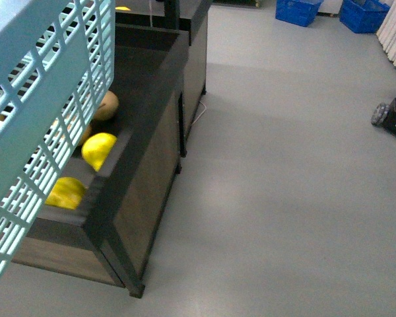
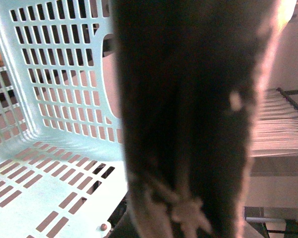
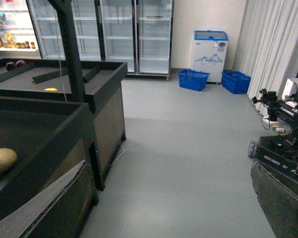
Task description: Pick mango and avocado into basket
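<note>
Front view puts the basket [image 1: 26, 46] high over the near end of the worktop [image 1: 145, 178], where its lattice side hides much of the tray beneath. Inside the worktop, just beside the basket, lie yellow fruits [image 1: 99, 149] and two tan fruits [image 1: 107, 104]. Neither mango nor avocado can be picked out in any view, so the step in hand looks like finding them. Left wrist view shows the basket's floor bare as far as it is visible, with the handle [image 2: 188, 109] blurred right against the lens. The left pincer itself does not show, so I cannot tell its grip, though the basket hanging clear of the worktop suggests it carries the handle. The right pincer [image 3: 169, 166] looks released, spread wide with nothing between, out over the floor off the worktop's corner. To do this well, hold the basket level at the worktop's edge so it masks less of the tray, then swing the right arm over the worktop. Pass over the yellow fruits, seek a dark-red oval and a dull-green one, close across each fruit's middle, and lower it in rather than dropping.
</note>
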Controlling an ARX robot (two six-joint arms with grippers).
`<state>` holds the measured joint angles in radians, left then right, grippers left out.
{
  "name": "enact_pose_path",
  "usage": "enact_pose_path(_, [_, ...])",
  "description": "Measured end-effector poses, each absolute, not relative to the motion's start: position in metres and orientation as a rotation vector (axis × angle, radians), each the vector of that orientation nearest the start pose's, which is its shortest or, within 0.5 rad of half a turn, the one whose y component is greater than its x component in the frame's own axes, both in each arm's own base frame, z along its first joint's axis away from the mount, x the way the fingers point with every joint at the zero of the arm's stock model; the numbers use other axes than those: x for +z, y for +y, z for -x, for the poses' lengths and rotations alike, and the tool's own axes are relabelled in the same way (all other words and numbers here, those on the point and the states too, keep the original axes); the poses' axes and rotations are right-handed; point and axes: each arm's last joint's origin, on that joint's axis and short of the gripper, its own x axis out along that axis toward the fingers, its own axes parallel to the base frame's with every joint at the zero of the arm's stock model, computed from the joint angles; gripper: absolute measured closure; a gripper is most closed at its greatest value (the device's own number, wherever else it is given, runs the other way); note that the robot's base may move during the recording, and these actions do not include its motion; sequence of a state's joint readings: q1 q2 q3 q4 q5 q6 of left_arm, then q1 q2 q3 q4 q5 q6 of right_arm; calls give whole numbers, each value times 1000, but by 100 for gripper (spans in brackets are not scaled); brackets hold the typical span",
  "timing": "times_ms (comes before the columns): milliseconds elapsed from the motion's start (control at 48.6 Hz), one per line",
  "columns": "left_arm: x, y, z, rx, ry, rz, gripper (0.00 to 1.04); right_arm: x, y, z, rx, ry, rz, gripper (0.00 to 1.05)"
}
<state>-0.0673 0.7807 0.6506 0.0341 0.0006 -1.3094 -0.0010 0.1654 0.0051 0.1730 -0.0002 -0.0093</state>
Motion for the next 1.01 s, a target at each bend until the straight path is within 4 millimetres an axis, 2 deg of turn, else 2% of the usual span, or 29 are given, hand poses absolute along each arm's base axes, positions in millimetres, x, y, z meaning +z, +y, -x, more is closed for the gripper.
enact_pose_path(1008, [307, -12, -179, 11, 127, 1303, 97, 168, 0, -108, -1, -12, 9, 8])
